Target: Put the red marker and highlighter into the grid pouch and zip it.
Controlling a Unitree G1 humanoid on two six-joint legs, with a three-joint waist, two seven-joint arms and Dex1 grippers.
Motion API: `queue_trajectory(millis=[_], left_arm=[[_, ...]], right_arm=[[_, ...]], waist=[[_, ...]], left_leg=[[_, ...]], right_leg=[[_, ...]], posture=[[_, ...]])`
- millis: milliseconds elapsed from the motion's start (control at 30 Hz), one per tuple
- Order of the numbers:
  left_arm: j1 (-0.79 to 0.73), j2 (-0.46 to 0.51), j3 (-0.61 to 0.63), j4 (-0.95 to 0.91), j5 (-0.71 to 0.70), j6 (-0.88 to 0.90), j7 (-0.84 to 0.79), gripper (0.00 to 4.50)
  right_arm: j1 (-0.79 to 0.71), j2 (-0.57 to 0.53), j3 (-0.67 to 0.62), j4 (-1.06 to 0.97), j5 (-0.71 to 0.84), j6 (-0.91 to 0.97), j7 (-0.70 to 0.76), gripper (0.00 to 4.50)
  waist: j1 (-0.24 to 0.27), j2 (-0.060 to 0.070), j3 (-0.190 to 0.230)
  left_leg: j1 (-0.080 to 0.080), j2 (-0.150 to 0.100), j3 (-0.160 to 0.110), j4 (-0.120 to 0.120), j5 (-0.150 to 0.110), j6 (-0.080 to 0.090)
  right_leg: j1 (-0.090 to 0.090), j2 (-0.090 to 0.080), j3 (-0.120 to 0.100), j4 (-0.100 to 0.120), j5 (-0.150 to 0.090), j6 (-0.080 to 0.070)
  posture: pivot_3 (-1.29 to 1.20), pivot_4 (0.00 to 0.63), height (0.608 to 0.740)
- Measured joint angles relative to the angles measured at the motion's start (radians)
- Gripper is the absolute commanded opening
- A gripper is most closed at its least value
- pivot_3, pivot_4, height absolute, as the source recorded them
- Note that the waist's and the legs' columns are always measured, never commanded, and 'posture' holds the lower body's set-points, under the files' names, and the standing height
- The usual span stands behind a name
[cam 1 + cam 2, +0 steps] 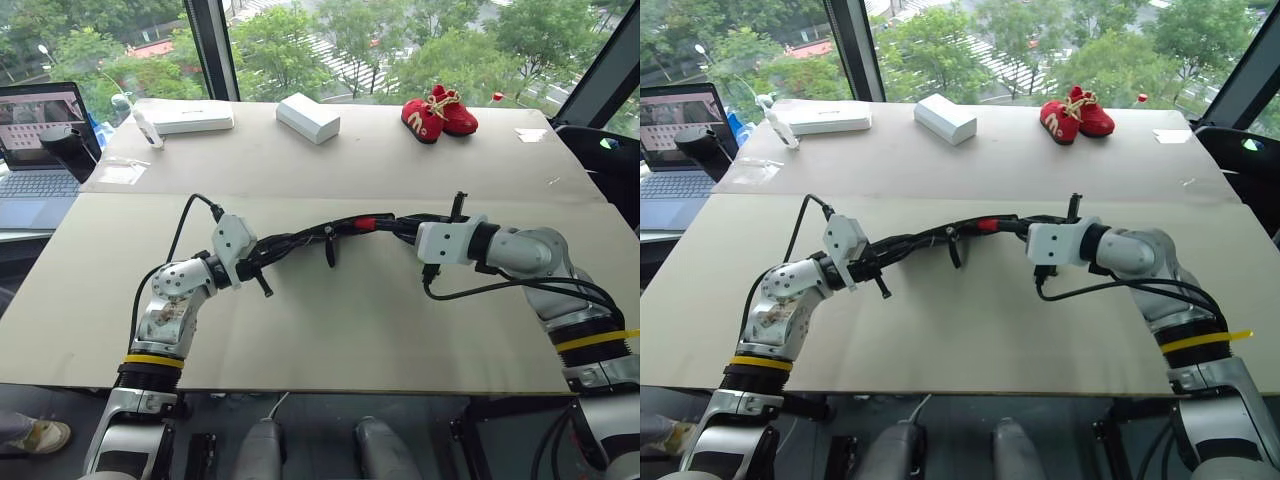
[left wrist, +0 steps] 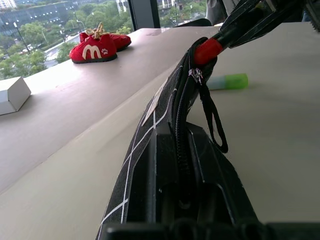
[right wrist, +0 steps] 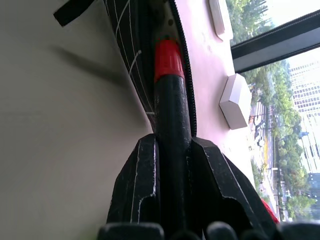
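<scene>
Grid pouch [image 1: 300, 238] is held off the bench [image 1: 330, 330] at frame centre, by the left hand only. Left hand [image 1: 262, 262] is clamped fully shut on one end of the pouch. Right hand [image 1: 400, 224] is closed partway on the red marker [image 3: 169, 100], whose red tip sits in the pouch's open zipper mouth.

Highlighter [image 2: 227, 81] lies loose on the bench, beyond the pouch in the left wrist view.

Handling, judged: the pouch is soft fabric; it likely needs tension for the mouth to stay open. The marker is light, stiff and smooth-barrelled; the mid-barrel grip looks sound. Zipper-pull strap [image 1: 330, 247] dangles free, a likely hold for zipping.

Room: wide bare bench below and to both sides. Red shoes [image 1: 437, 113] and white box [image 1: 307, 117] sit upper frame, well apart. Bench front edge is near the arms.
</scene>
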Motion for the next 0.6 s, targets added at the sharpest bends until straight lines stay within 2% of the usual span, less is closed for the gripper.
queue_trajectory(millis=[233,567,600], left_arm=[[0.0,-0.001,-0.004,-0.011,0.0,0.008,0.0,0.0],[0.0,-0.007,-0.015,-0.005,0.012,0.005,-0.003,0.0],[0.0,-0.006,-0.014,-0.005,0.012,0.004,-0.003,0.0]], right_arm=[[-0.068,0.041,0.065,0.077,-0.079,-0.1,-0.001,0.56],[-0.168,0.239,0.157,0.185,-0.12,-0.124,-0.008,0.56],[-0.174,0.256,0.157,0.201,-0.12,-0.124,-0.009,1.05]], waist=[[-0.001,0.0,0.0],[-0.001,0.0,0.0],[0.0,0.0,0.0]], left_leg=[[0.0,0.0,0.0,0.0,0.0,0.0],[0.001,0.0,0.0,0.0,0.0,0.0],[0.0,0.0,-0.001,0.0,0.0,0.0]], right_leg=[[0.0,0.0,0.0,0.0,0.0,0.0],[0.0,0.0,0.0,0.001,0.0,0.0],[0.0,0.0,-0.001,0.001,0.0,-0.001]], posture=[[0.0,0.15,0.73],[0.0,0.15,0.73],[0.0,0.15,0.73]])
